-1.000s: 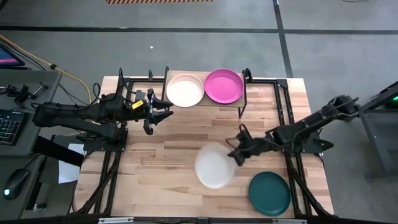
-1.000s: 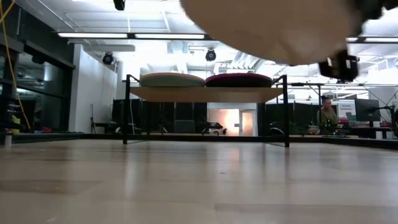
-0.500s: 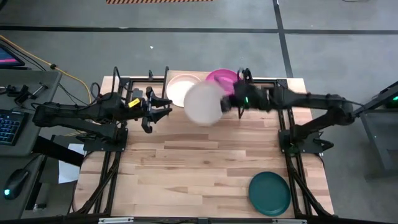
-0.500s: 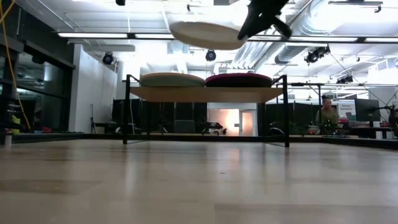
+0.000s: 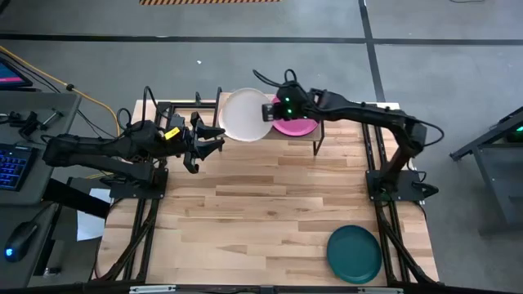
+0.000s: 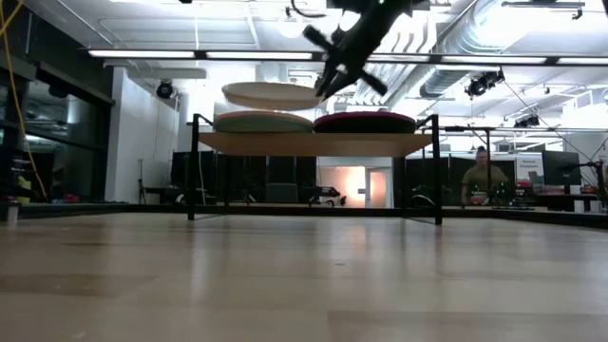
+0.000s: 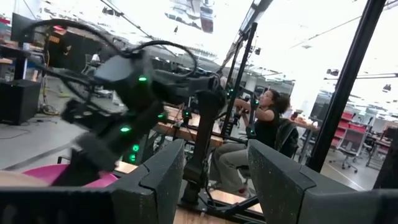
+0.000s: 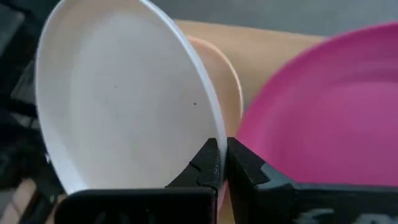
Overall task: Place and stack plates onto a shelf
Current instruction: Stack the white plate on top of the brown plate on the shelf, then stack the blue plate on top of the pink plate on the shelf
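Note:
My right gripper (image 5: 274,113) is shut on a white plate (image 5: 243,114) and holds it over the left half of the shelf (image 6: 313,142). In the low view the white plate (image 6: 271,93) hovers just above the peach plate (image 6: 261,122), which rests on the shelf board. The magenta plate (image 5: 301,125) lies beside it on the right half, partly under my right arm. A dark teal plate (image 5: 354,253) lies flat on the table near its near right corner. My left gripper (image 5: 214,137) waits open just left of the shelf. My right gripper pinches the white plate's rim (image 8: 208,134) between its two fingers, on the side facing the magenta plate (image 8: 323,106). The fingers come from the table's right, slanting down. The plate is lifted clear, about level, above the peach plate (image 8: 217,62).
Black metal frame rails run along the table's left, right and far edges. The shelf's thin black legs (image 6: 437,171) stand at the far side. The wooden tabletop (image 5: 261,212) stretches between the shelf and the teal plate. A person (image 7: 261,134) sits in the room beyond.
My right gripper carried the white plate from low over the table's middle up and toward the far edge, then left across the magenta plate and down to just above the peach plate. The plate stayed about level. My left arm kept still.

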Controlling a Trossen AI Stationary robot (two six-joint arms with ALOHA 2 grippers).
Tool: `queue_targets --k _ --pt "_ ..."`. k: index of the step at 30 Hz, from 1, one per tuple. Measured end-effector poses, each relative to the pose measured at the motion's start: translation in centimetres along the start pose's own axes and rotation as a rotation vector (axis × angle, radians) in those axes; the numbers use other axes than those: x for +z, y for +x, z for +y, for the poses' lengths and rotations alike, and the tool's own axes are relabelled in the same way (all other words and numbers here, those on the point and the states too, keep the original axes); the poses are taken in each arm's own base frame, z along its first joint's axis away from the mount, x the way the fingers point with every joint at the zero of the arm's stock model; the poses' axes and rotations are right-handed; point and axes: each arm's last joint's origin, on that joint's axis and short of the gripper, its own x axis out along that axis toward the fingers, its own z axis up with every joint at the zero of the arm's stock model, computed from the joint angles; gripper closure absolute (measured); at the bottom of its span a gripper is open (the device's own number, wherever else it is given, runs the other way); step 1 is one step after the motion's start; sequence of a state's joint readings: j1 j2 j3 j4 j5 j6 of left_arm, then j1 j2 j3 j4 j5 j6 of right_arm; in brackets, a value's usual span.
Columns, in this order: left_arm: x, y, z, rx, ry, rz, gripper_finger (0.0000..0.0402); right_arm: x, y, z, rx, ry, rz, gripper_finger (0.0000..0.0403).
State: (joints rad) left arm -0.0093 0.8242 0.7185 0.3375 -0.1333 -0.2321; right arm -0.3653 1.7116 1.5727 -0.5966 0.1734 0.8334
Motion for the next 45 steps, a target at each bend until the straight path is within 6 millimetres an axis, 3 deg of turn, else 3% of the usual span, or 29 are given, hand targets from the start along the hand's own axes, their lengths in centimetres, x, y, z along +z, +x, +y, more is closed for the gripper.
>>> queue_targets --k 8,23,28,34,40,45 --pt "0.0 0.0 0.0 -0.001 -0.001 -0.004 0.0234 1.3 2.3 -0.9 0.030 0.103 0.020 0.0403" --pt "0.1 0.0 0.0 -0.001 -0.001 -0.005 0.0234 1.1 2.6 -0.9 0.087 0.100 0.097 0.0399" --pt "0.1 0.0 0.0 -0.001 -0.001 -0.005 0.0234 1.1 2.6 -0.9 0.086 0.097 0.096 0.0367" --pt "0.1 0.0 0.0 -0.001 -0.001 -0.005 0.0234 1.1 2.6 -0.9 0.090 0.061 0.095 0.0297" --pt "0.1 0.0 0.0 -0.001 -0.001 -0.004 0.0234 1.7 0.7 -0.7 0.123 -0.066 0.063 0.0253" --pt "0.1 0.0 0.0 -0.001 0.000 -0.004 0.0234 1.7 -2.7 -0.3 0.152 -0.222 0.053 0.0243"
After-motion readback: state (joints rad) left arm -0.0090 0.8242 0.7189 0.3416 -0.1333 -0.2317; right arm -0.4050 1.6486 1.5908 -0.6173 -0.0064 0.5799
